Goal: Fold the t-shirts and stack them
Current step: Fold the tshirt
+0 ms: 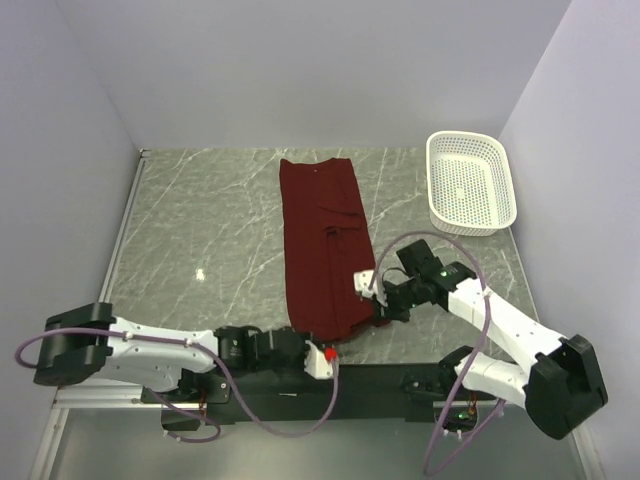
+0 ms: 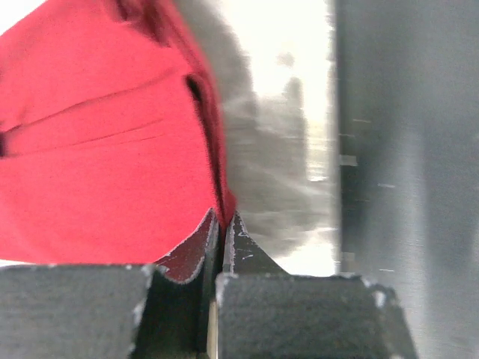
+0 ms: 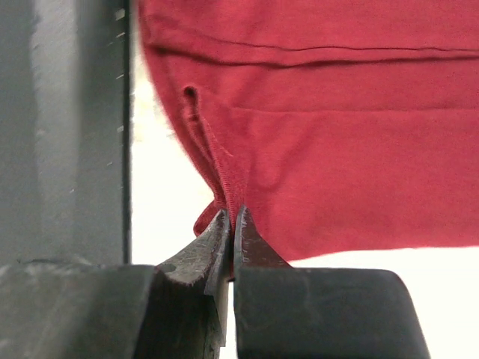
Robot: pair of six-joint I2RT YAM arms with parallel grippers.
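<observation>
The dark red t-shirt lies folded into a long narrow strip that runs from the back of the table toward the near edge. My left gripper sits low at the strip's near end. In the left wrist view it is shut on a thin edge of the t-shirt. My right gripper is at the near right corner of the strip. The right wrist view shows it shut on a bunched fold of the t-shirt next to the hem.
A white mesh basket stands at the back right, apart from the cloth. The grey marble tabletop stretches to the left of the strip. A dark rail runs along the near edge between the arm bases.
</observation>
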